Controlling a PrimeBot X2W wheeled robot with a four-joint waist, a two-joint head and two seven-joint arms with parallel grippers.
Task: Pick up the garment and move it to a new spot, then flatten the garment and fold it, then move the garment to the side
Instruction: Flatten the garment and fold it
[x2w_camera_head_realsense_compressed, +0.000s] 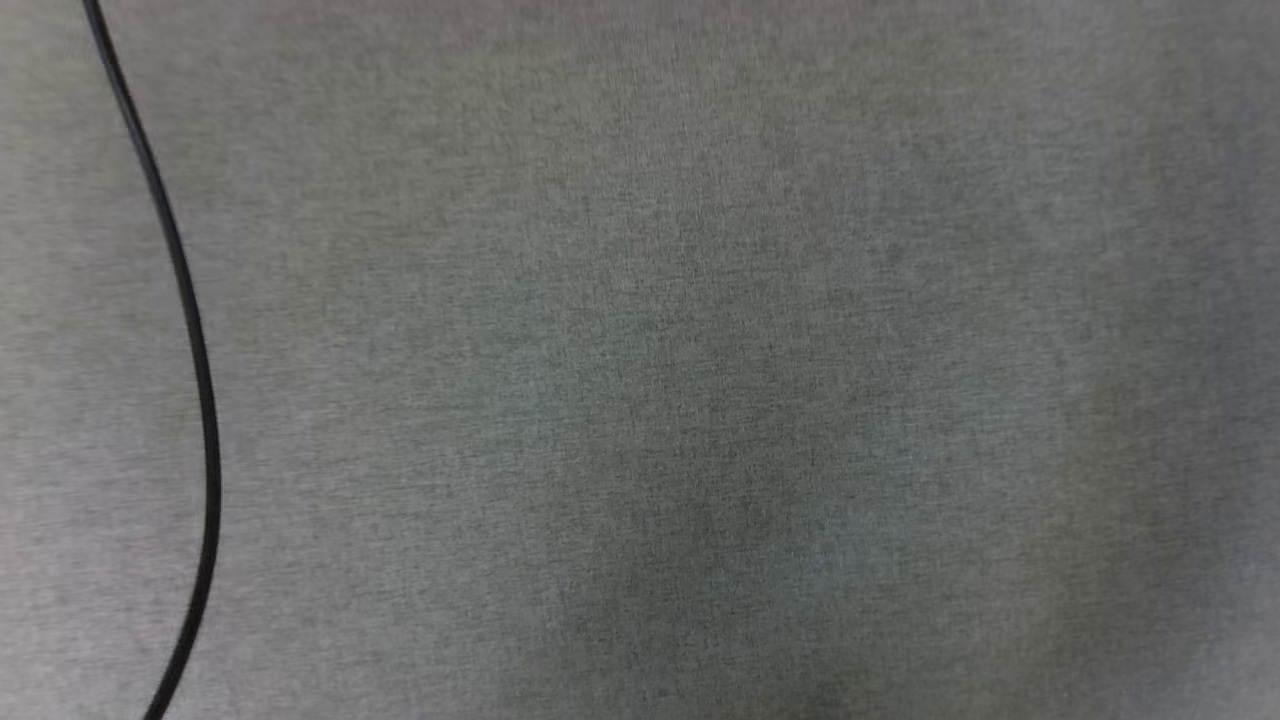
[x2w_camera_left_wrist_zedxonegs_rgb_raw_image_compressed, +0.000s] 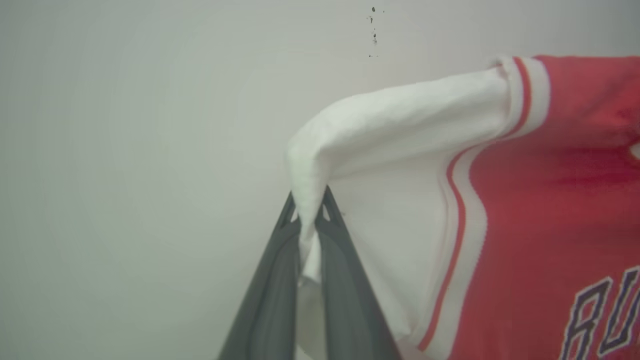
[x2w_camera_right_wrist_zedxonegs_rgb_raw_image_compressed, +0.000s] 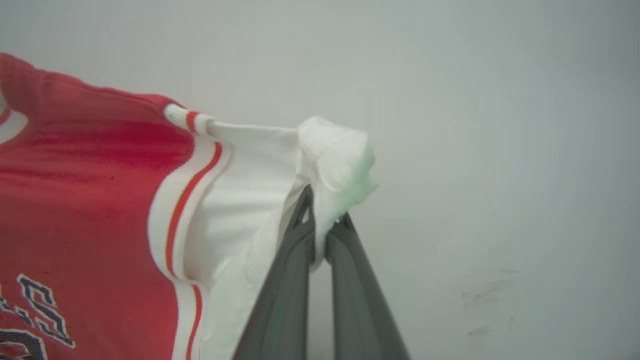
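**Red garment (x2w_camera_left_wrist_zedxonegs_rgb_raw_image_compressed: 540, 200) gripped at both sleeves**

Dark fingers of the left pincer (x2w_camera_left_wrist_zedxonegs_rgb_raw_image_compressed: 311, 210) are clamped narrowly on the bunched tip of one white sleeve (x2w_camera_left_wrist_zedxonegs_rgb_raw_image_compressed: 400, 130), with cloth pinched between them. The right pincer (x2w_camera_right_wrist_zedxonegs_rgb_raw_image_compressed: 322, 210) is likewise closed on the crumpled end of the other sleeve (x2w_camera_right_wrist_zedxonegs_rgb_raw_image_compressed: 250, 190). From each grip the sleeve is stretched inward to red-and-white striped trim (x2w_camera_left_wrist_zedxonegs_rgb_raw_image_compressed: 465, 210). Beyond the trim the red body is spread, hung between the two pincers. Black, white-outlined letters (x2w_camera_left_wrist_zedxonegs_rgb_raw_image_compressed: 600, 320) are partly shown on the front, below the trim. A pale wall (x2w_camera_left_wrist_zedxonegs_rgb_raw_image_compressed: 125, 150) is seen behind the garment. In the head view a grey woven surface (x2w_camera_head_realsense_compressed: 700, 350) is crossed by a black cable (x2w_camera_head_realsense_compressed: 195, 350); its place relative to the garment cannot be told.
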